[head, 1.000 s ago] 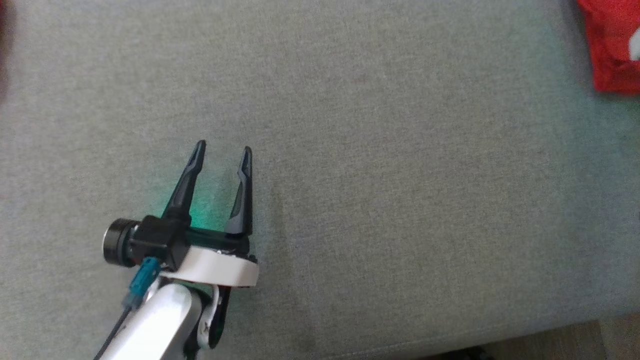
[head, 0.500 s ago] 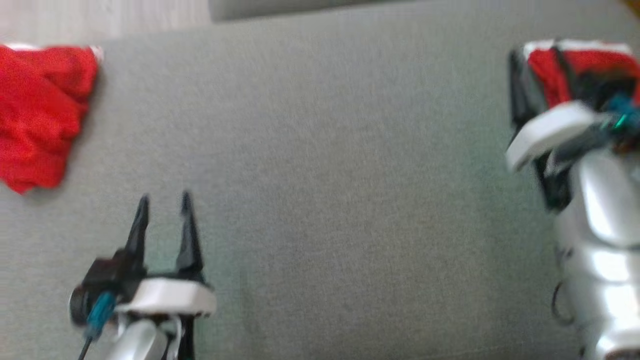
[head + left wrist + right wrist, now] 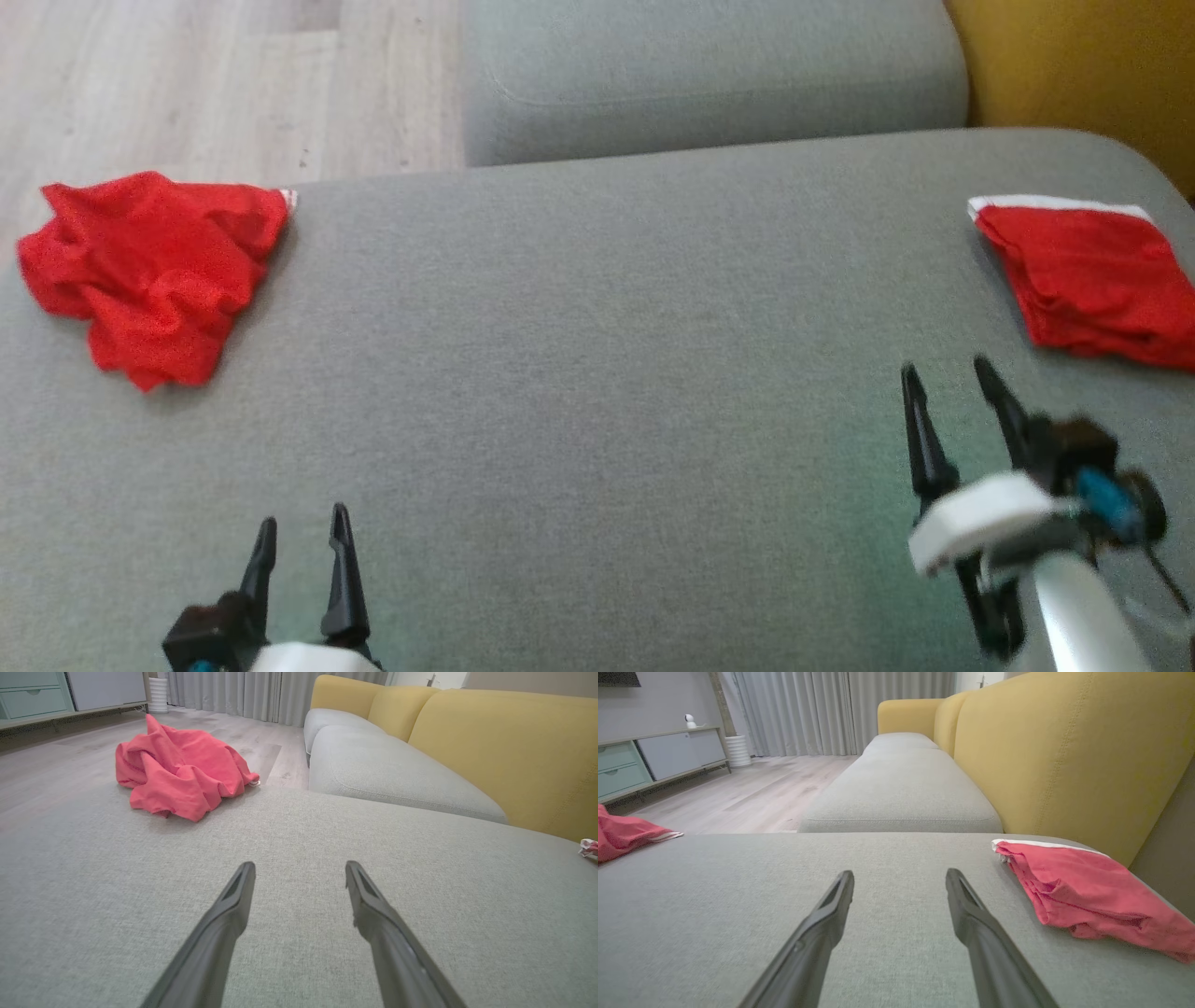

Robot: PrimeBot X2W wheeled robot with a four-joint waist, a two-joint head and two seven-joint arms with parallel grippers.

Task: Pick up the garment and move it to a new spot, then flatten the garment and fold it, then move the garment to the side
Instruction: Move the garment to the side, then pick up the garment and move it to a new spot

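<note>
The left gripper (image 3: 303, 516) and the right gripper (image 3: 943, 364) are being held agape and empty over the grey cushion (image 3: 597, 373). A crumpled red garment (image 3: 149, 271) is being left untouched at its far-left corner.

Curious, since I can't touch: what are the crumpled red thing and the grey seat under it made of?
Crumpled red garment: likely soft, matte knit cloth; it slumps in loose folds. Grey seat cushion: matte woven upholstery, fine flecked weave.
</note>
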